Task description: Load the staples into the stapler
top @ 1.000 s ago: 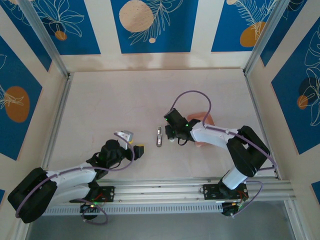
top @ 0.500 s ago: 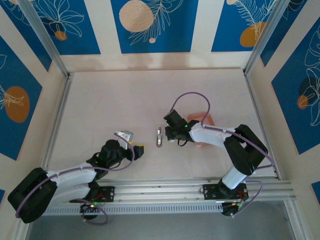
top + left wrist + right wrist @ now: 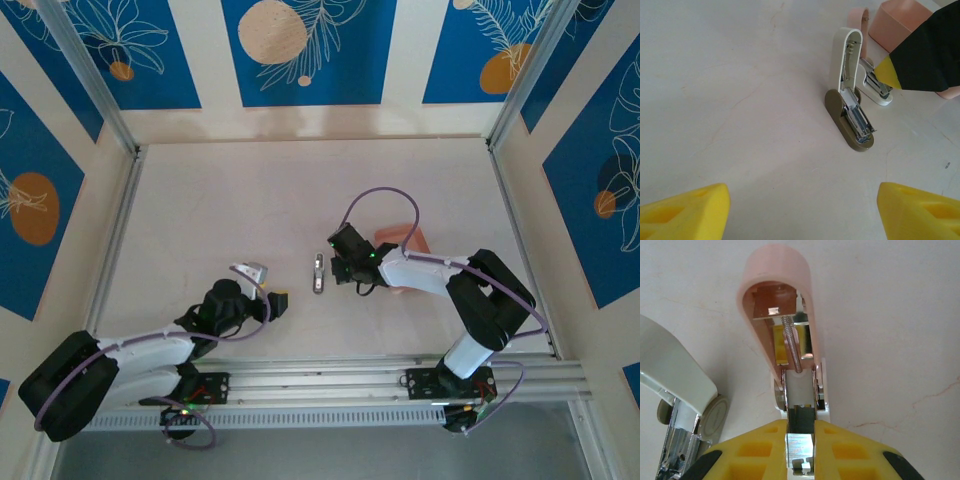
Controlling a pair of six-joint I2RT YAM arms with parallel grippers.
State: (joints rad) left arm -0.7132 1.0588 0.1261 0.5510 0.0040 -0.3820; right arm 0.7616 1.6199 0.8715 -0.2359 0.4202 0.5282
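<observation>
My right gripper [image 3: 800, 452] is shut on the staples [image 3: 800, 444], a short silvery strip pinched between its yellow fingers. The strip sits right over the open channel of a small pink-and-white stapler [image 3: 777, 295], whose lid is flipped back with the spring showing. A second open stapler [image 3: 849, 97], cream and olive, lies just to its left [image 3: 675, 385] and shows as a narrow sliver from above [image 3: 318, 272]. The right gripper [image 3: 342, 274] stands beside that sliver. My left gripper [image 3: 800, 210] is open and holds nothing, a short way to the left of both staplers [image 3: 266, 288].
A salmon-pink tray [image 3: 405, 238] sits behind the right gripper, and its corner shows in the left wrist view [image 3: 900, 22]. Aluminium rails [image 3: 120, 230] border the pale tabletop. Bare table lies between the left gripper and the staplers.
The right gripper has shifted very slightly at the pink stapler. The left arm and the cream-and-olive stapler have hardly moved.
</observation>
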